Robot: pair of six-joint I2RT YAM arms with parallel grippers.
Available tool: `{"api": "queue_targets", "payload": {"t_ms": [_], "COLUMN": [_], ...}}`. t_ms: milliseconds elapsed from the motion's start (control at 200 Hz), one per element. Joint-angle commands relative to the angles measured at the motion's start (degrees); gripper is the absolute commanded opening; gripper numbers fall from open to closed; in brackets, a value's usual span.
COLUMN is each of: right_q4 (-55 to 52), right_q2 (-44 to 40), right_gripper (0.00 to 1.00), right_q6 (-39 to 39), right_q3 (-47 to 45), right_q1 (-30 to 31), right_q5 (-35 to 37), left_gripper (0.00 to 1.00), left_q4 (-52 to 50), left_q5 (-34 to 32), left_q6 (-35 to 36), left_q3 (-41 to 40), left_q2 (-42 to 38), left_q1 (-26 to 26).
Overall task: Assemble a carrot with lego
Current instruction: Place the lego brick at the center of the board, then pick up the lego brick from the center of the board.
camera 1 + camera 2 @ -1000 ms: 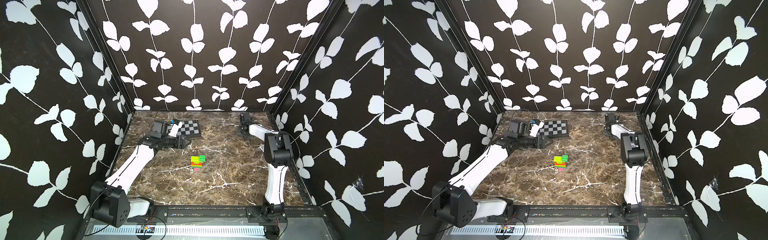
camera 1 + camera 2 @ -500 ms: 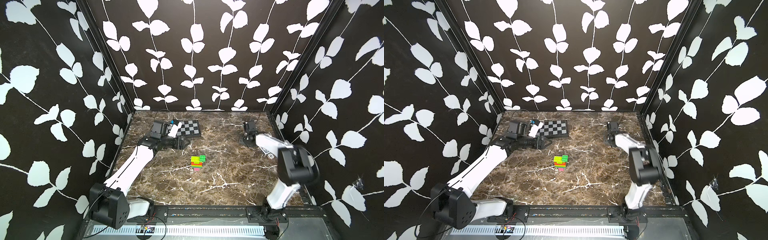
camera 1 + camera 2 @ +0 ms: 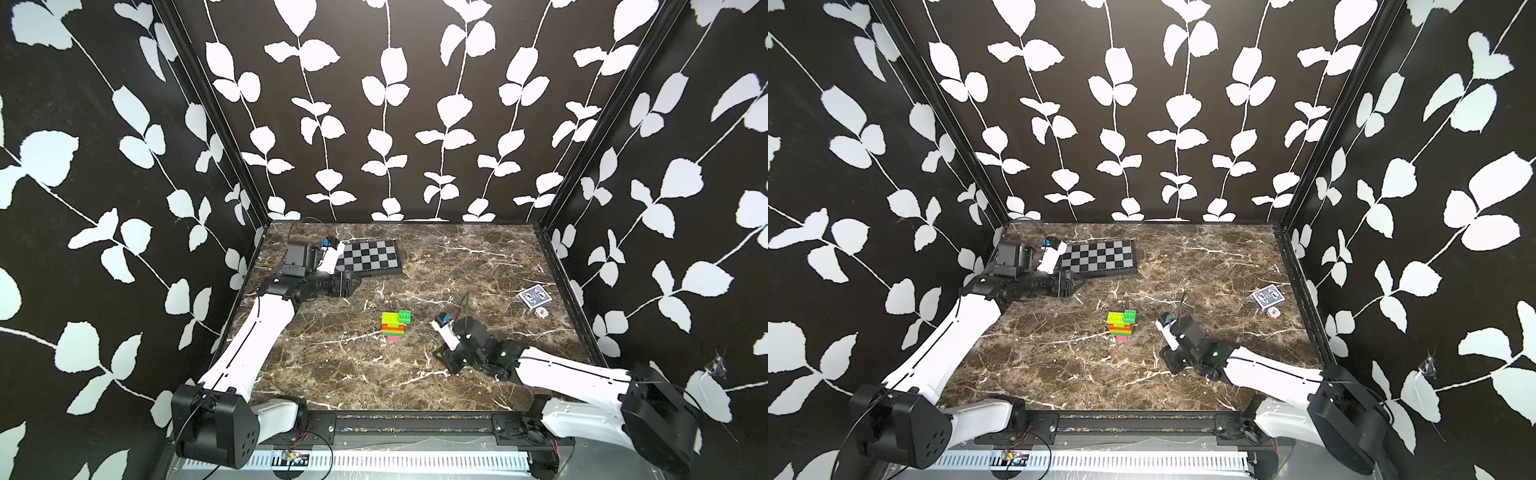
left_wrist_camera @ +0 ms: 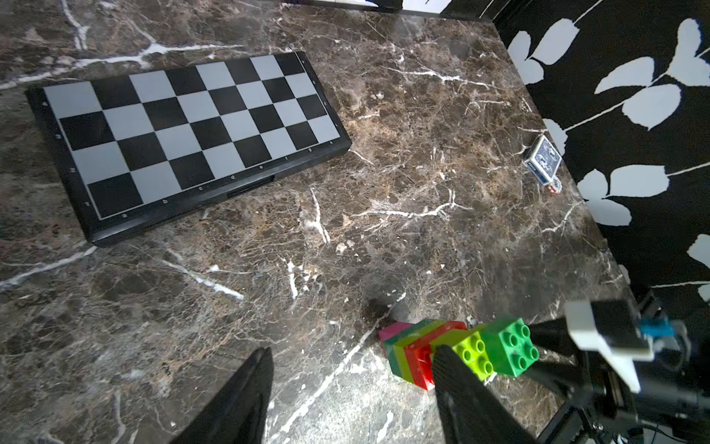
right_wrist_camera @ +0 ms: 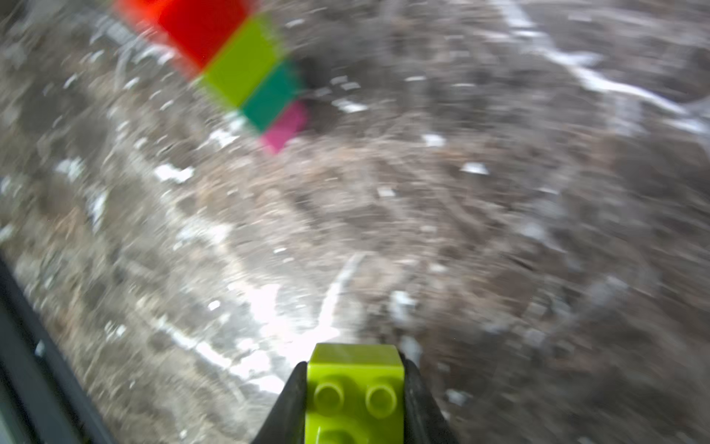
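Note:
The carrot (image 3: 394, 326) (image 3: 1120, 325) stands upright in the middle of the marble table: lime and green bricks on top, red, lime and green bands, pink tip. My right gripper (image 3: 439, 354) (image 3: 1165, 355) (image 5: 355, 369) is low over the table, to the right of the carrot and nearer the front edge. It is shut on a lime lego brick (image 5: 355, 396), studs facing the camera. The carrot (image 5: 246, 69) shows blurred ahead of it. My left gripper (image 3: 352, 283) (image 4: 351, 351) hovers open and empty to the back left of the carrot (image 4: 453, 353).
A chequered board (image 3: 370, 257) (image 4: 184, 130) lies at the back left, just behind the left gripper. A blue card deck (image 3: 535, 297) (image 4: 543, 163) and a small round token (image 3: 541, 313) sit near the right wall. Patterned walls close in three sides.
The right arm swung from the back right corner forward to a spot right of the carrot, and its jaws closed. The left arm barely moved.

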Motion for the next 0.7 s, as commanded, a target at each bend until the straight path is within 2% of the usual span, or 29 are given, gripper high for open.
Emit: {"api": "queue_targets", "payload": {"t_ms": [0, 140, 265, 315, 375, 500, 635, 695], "right_q4": [7.9, 8.0, 6.9, 6.5, 6.0, 5.5, 5.8, 6.3], "right_q2": [5.0, 13.7, 17.0, 16.6, 14.8, 9.0, -0.4, -4.4], "right_gripper": [0.32, 0.34, 0.38, 0.44, 0.55, 0.69, 0.72, 0.73], "right_q6": [-8.1, -12.7, -15.0, -15.5, -15.7, -15.1, -11.7, -9.5], "right_q3": [1.2, 5.7, 8.1, 8.3, 7.9, 6.0, 3.2, 2.4], "right_q1": [4.0, 6.7, 6.7, 6.8, 6.8, 4.8, -2.4, -6.9], "right_q5": [-2.8, -5.7, -6.9, -6.9, -6.6, -8.4, -14.5, -17.5], "left_gripper": [0.68, 0.68, 0.66, 0.65, 0.65, 0.62, 0.58, 0.56], "left_q4": [-1.3, -2.3, -4.3, -4.7, -5.0, -5.0, -8.8, -11.7], "left_q5": [0.9, 1.7, 1.5, 1.8, 2.1, 3.8, 9.8, 9.8], "left_q6": [1.3, 0.3, 1.6, 2.8, 5.2, 14.1, 28.9, 36.2], "left_q3": [2.5, 3.7, 3.9, 3.4, 2.5, -1.6, -6.0, -7.9], "left_q2": [-2.0, -1.7, -2.7, -3.8, -5.5, -10.2, -14.9, -16.2], "left_q1": [0.9, 0.9, 0.7, 0.4, -0.6, -5.5, -14.8, -19.6]}}
